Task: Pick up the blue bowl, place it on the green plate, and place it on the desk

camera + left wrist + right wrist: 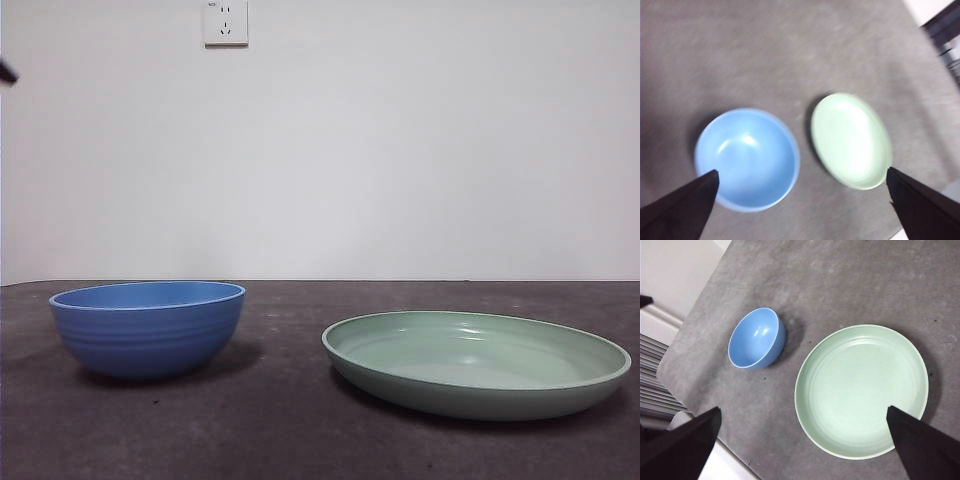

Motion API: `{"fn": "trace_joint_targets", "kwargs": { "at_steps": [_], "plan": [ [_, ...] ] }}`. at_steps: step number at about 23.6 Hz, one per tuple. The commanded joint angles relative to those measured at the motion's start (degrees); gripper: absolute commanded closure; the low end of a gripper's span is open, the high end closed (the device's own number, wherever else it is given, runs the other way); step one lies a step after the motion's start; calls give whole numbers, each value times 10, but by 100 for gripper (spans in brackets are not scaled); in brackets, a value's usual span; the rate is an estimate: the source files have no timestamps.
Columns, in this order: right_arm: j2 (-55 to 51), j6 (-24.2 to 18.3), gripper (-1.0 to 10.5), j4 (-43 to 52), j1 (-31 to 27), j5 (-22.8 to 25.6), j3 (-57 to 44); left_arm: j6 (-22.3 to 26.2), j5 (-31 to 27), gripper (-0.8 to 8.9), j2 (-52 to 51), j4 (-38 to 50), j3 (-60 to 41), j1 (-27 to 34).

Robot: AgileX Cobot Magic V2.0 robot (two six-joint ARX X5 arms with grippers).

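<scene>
The blue bowl [148, 325] stands upright and empty on the dark desk [290, 420], left of the green plate [476, 362], a small gap between them. My left gripper [802, 175] hovers high above both, open, with the bowl [747, 159] and plate [851, 141] seen between its jaws. High over the desk, my right gripper [802, 412] is also open, looking down on the plate [861, 390] and the bowl [756, 338]. Neither gripper holds anything. In the front view only a black tip [8, 72] of an arm shows at the upper left edge.
A white wall with a socket [225, 22] stands behind the desk. The desk's edge [695, 395] runs close to the bowl in the right wrist view, with a slatted surface [655, 370] beyond it.
</scene>
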Motion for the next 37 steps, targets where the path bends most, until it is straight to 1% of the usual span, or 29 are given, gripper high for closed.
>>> {"fn": "trace_joint_targets", "kwargs": {
  "at_steps": [1, 5, 8, 13, 18, 22, 25, 29, 30, 33, 35, 37],
  "plan": [
    [3, -5, 330, 3, 0, -1, 10, 7, -39, 179, 37, -2, 12, -2],
    [3, -4, 330, 3, 0, -1, 10, 9, -71, 181, 94, 2, 12, -2],
    [3, -4, 330, 3, 0, -1, 10, 7, -89, 189, 143, 25, 12, -7],
    [3, -4, 330, 3, 0, -1, 10, 7, -143, 189, 225, 51, 17, -35],
    [3, -4, 330, 3, 0, -1, 10, 7, -194, 189, 321, 69, 20, -80],
    [3, -5, 330, 3, 0, -1, 10, 7, -239, 199, 359, 73, 20, -86],
    [3, -5, 330, 3, 0, -1, 10, 7, -240, 292, 366, 74, 20, -86],
    [3, -5, 330, 3, 0, -1, 10, 6, -239, 480, 366, 74, 20, -87],
    [3, -5, 330, 3, 0, -1, 10, 6, -238, 507, 367, 73, 20, -87],
    [3, -5, 330, 3, 0, -1, 10, 6, -237, 523, 372, 69, 20, -87],
    [3, -5, 330, 3, 0, -1, 10, 6, -237, 600, 376, 69, 20, -87],
    [3, -5, 330, 3, 0, -1, 10, 6, -237, 614, 376, 70, 20, -87]
  ]
}}
